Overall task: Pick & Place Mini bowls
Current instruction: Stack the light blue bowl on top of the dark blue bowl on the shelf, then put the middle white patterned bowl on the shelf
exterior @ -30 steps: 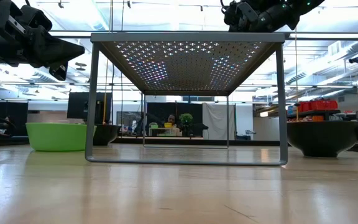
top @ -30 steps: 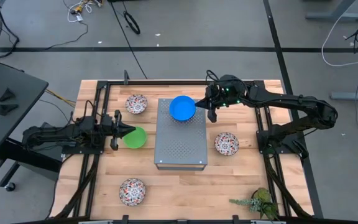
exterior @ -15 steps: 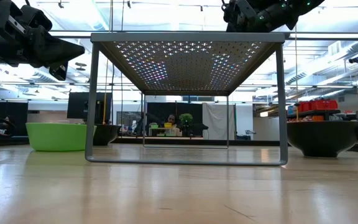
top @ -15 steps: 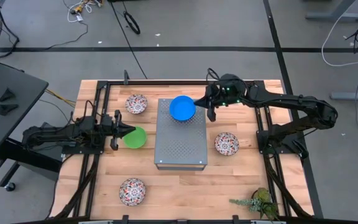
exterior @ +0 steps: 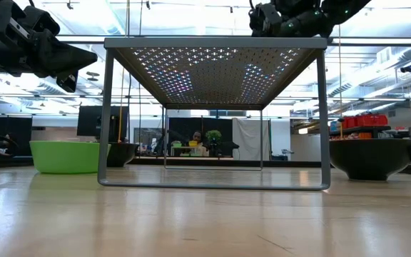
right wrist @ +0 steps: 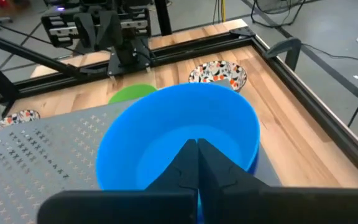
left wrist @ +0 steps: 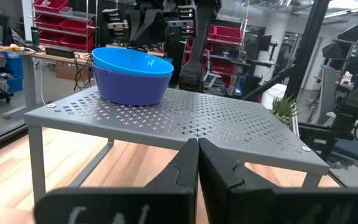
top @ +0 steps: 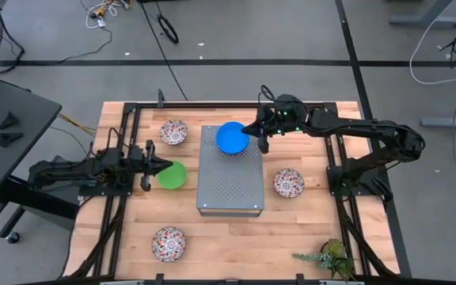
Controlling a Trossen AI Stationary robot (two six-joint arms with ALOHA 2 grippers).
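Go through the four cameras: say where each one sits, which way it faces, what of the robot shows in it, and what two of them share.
High view: above the table, straight down; both arms, the grey box, the green bowl.
Low view: at table-top height, level under the box; both arms at the top corners.
Left wrist view: on the left arm, toward the box; left gripper fingers together.
Right wrist view: on the right arm, down over the bright blue bowl; right gripper fingers together.
Shared: both wrist views show the bright blue bowl stacked in a navy bowl.

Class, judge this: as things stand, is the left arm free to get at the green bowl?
Probably yes. The left tool hovers beside the green bowl, fingers shut, with nothing between them; the grey box stands on the bowl's far side.
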